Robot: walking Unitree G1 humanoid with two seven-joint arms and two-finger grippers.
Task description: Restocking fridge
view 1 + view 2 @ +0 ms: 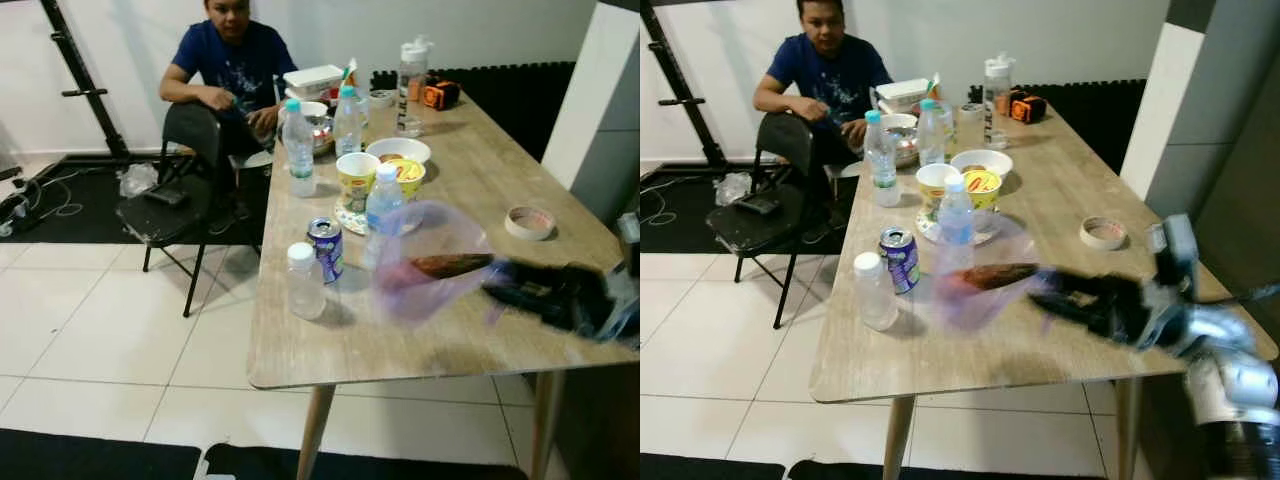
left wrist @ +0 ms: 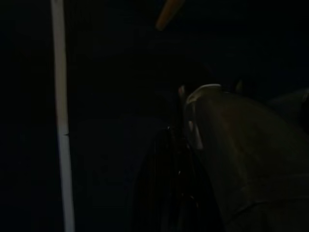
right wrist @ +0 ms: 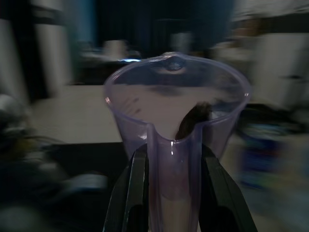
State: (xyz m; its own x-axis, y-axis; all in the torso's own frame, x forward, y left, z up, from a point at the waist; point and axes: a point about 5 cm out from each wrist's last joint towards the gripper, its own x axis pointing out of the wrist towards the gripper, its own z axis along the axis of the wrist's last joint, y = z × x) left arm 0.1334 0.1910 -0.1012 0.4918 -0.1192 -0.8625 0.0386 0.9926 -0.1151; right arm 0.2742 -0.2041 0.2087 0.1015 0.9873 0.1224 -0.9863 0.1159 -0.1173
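- Two black fingers of right gripper (image 3: pixel 169 193) clamped on handle of clear purple jug (image 1: pixel 430 262), held tipped and blurred above bench (image 1: pixel 470 180) near its front edge
- Looks like the carry-off step; next calls for turning toward the fridge, jug kept steady
- Left gripper: too dark, cannot tell

Wooden surface (image 1: pixel 470 330): capped bottle (image 1: pixel 305 281) and can (image 1: pixel 326 249) near left edge; tape roll (image 1: pixel 530 222) near right edge; bowls (image 1: pixel 398 152) mid-surface.
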